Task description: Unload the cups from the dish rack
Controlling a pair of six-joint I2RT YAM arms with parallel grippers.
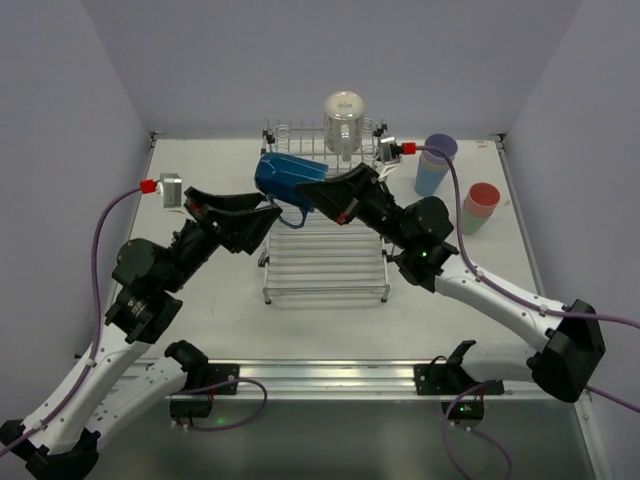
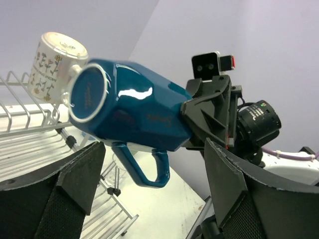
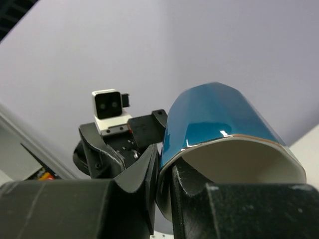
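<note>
Glossy dark-blue mug (image 1: pixel 288 178) on its side above the dish rack (image 1: pixel 325 270) — rim pinched in the right gripper (image 3: pixel 164 184). Left gripper (image 1: pixel 268 212) spread wide just beside it — seemingly not touching.

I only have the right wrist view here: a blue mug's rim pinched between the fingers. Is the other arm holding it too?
Observer: No. The left gripper is open, with its fingers either side of the dark-blue mug and a visible gap. Only the right gripper clamps the rim.
Operator: Where is the mug relative to the rack?
Observer: It is in the air on its side, over the left part of the dish rack, with its handle hanging down.
Operator: Is anything in the rack?
Observer: One white mug, at the far end's raised tier.
</note>
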